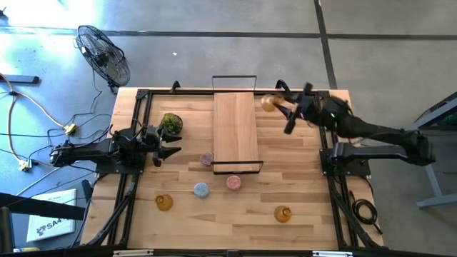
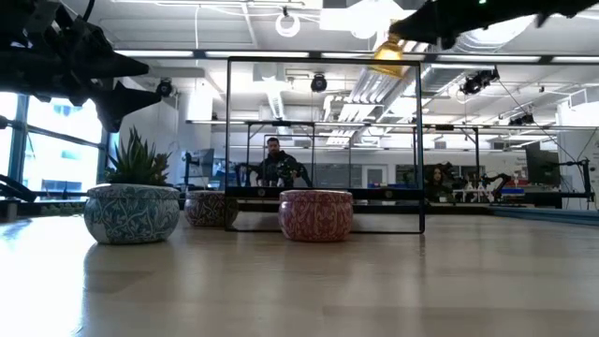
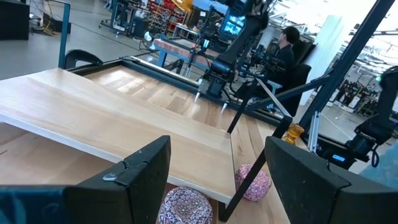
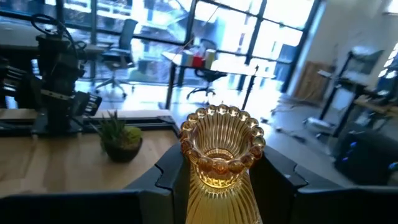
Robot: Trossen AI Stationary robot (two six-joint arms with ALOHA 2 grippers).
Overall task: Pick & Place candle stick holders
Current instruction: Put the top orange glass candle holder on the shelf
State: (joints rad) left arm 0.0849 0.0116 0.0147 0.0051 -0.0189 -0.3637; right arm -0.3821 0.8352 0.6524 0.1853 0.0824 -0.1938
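My right gripper [image 1: 275,106] is shut on an amber ribbed glass holder [image 4: 221,155], held high over the far right corner of the wooden board [image 1: 235,128]; it also shows in the low view [image 2: 387,58]. My left gripper [image 1: 168,148] is open and empty near the table's left side, just left of a pink holder [image 1: 207,159]. A second pink holder [image 1: 233,183], a light-blue one [image 1: 201,190] and two amber ones [image 1: 164,203] [image 1: 283,213] stand on their bases on the table's near part. My right gripper pinches the amber holder's ribbed body [image 4: 205,186] between its two fingers, just below the beaded rim [image 4: 222,134]. The fingers come roughly level from the table's right side. The holder is lifted clear, its open mouth tilted up and back toward the wrist camera.
The wooden board sits in a black wire frame [image 1: 234,76] at mid-table. A green potted plant [image 1: 171,123] stands left of it, close to my left gripper. A floor fan [image 1: 103,53] stands beyond the far left corner. People sit in the room behind [image 2: 273,159].
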